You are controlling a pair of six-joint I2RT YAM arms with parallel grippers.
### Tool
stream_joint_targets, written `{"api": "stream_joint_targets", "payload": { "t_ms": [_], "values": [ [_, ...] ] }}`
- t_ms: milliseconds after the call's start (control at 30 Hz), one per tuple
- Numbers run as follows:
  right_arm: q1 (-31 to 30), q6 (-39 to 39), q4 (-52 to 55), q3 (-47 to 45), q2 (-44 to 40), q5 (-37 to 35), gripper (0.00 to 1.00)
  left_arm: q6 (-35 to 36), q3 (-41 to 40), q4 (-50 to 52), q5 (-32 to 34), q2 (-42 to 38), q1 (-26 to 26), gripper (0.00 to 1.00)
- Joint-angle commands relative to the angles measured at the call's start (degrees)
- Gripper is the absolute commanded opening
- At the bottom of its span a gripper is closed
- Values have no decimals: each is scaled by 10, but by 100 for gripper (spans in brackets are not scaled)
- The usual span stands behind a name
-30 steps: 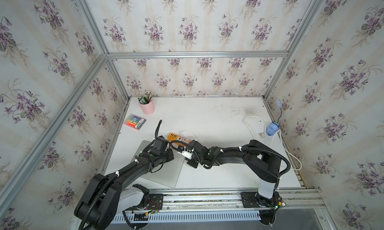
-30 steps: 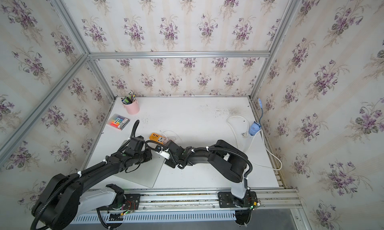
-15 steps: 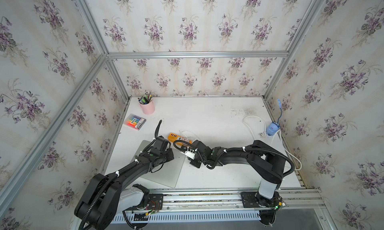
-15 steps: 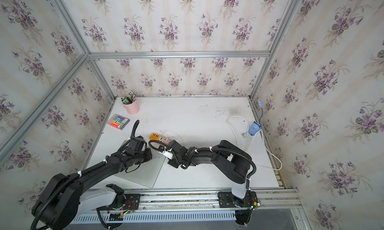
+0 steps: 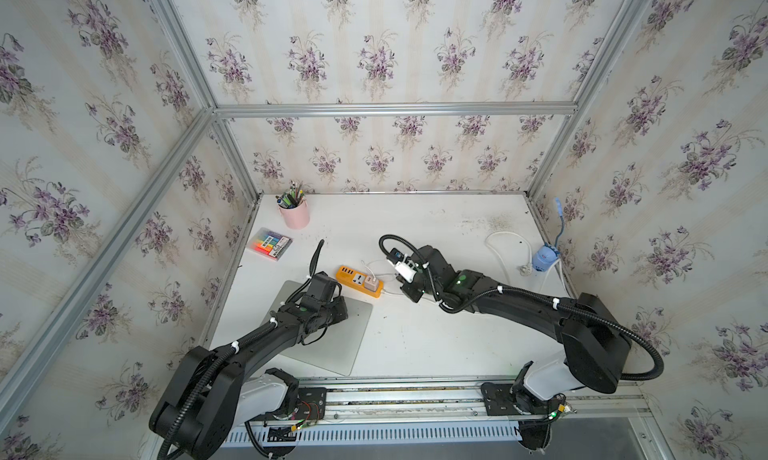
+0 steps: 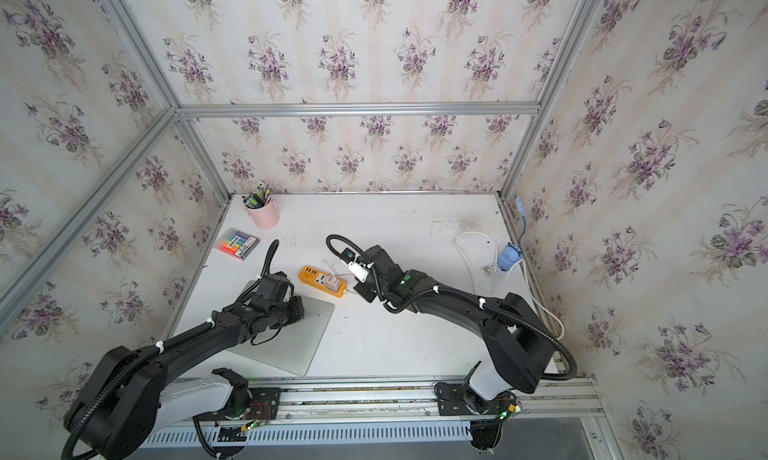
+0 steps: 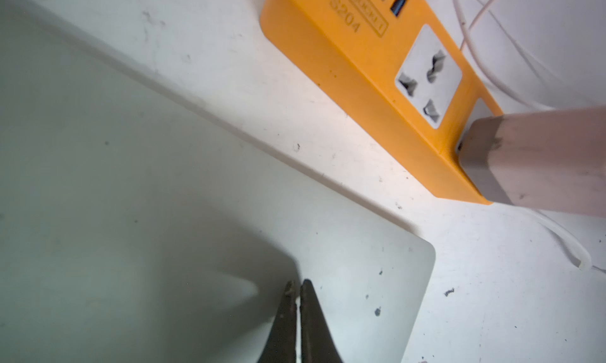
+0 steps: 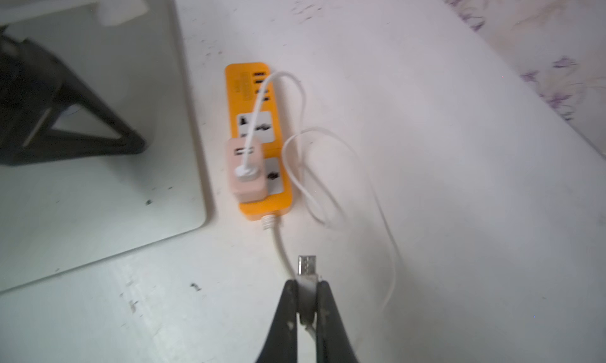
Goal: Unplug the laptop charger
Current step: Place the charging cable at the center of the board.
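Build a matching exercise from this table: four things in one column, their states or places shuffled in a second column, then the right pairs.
1. laptop charger
2. right gripper
3. left gripper
4. pink pen cup

A. shut, empty, above the laptop
B. far left corner of the table
C. plugged into the orange power strip
D. shut on the cable connector

Pairs: 1-C, 2-D, 3-A, 4-B

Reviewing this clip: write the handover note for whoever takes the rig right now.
Left gripper: shut, empty, tips over the closed silver laptop.
Right gripper: shut on the charger cable's metal-tipped connector, clear of the laptop.
Pale pink cube charger: plugged into the orange power strip.
Done: connector out of the laptop. Left: probably laying the cable end on the table and letting go.
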State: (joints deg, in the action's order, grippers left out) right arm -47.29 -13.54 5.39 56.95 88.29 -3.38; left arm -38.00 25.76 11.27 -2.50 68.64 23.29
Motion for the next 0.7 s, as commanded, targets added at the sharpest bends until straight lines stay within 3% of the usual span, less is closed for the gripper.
{"api": "stream_joint_targets", "payload": {
  "t_ms": [0, 100, 367, 500, 667],
  "values": [
    [26, -10, 42, 36, 45, -116, 0, -1, -3, 66, 33, 6, -1, 9],
    [46, -5, 31, 70, 127, -219, 0, -1, -8, 58, 25, 0, -1, 9],
    [86, 23, -41, 90, 245, -213, 0, 2, -6, 63, 14, -43, 0, 15],
    [109, 24, -30, 102, 270, -192, 0, 6, -4, 71, 15, -74, 0, 26],
    [113, 30, -25, 100, 245, -171, 41, 16, 12, 78, 12, -104, 0, 42]
  ]
}}
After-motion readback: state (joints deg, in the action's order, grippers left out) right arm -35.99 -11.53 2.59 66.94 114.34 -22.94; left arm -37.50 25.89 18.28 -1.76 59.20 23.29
